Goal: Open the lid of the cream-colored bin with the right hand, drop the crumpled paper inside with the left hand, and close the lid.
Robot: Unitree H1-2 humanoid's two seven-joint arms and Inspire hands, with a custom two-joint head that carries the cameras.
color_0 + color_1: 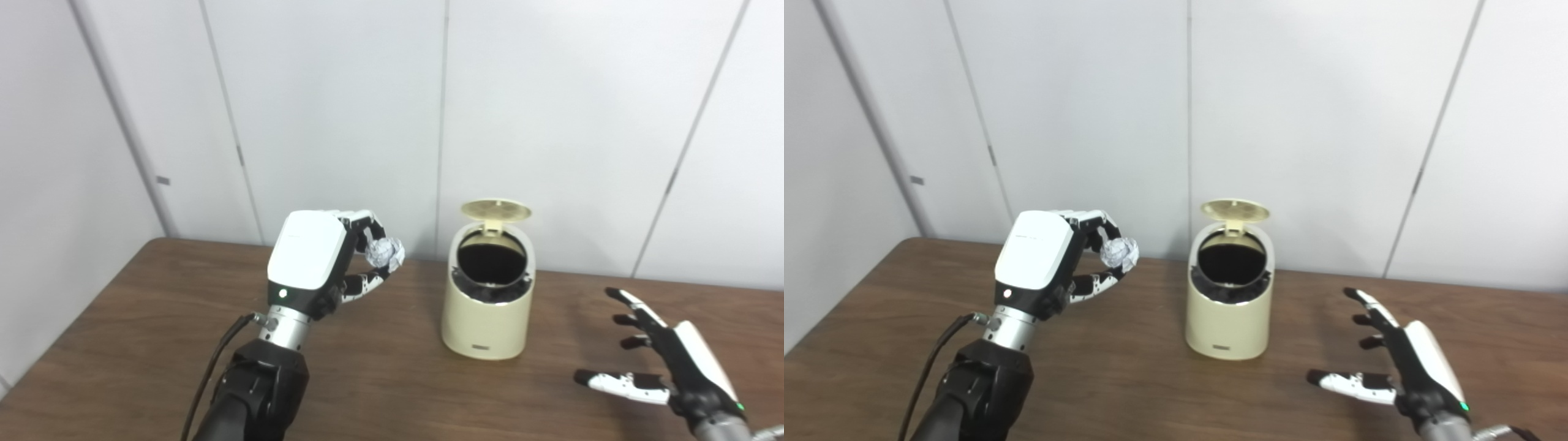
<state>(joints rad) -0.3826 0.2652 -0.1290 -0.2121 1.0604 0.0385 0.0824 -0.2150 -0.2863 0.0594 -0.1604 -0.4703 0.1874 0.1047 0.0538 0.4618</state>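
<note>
In the left eye view, the cream-colored bin (488,306) stands upright on the brown table (380,373), a little right of the middle. Its lid (495,210) is lifted and stands up at the back edge, so the dark inside is visible. The left hand (318,260) is raised above the table, to the left of the bin and apart from it. Its fingers (367,222) and thumb are closed around the crumpled paper (385,252), which is pinched at the fingertips, at about the height of the bin's opening. The right hand (667,361) is lower, to the right of the bin, and it holds nothing; its fingers are spread wide and point toward the bin.

In the right eye view, the scene is the same, only shifted to the left. The paper (1119,253) is between the left hand (1044,260) and the bin (1229,306), not touching the bin. The right hand (1402,367) is empty with fingers apart, raised above the table surface and not touching it.
</note>
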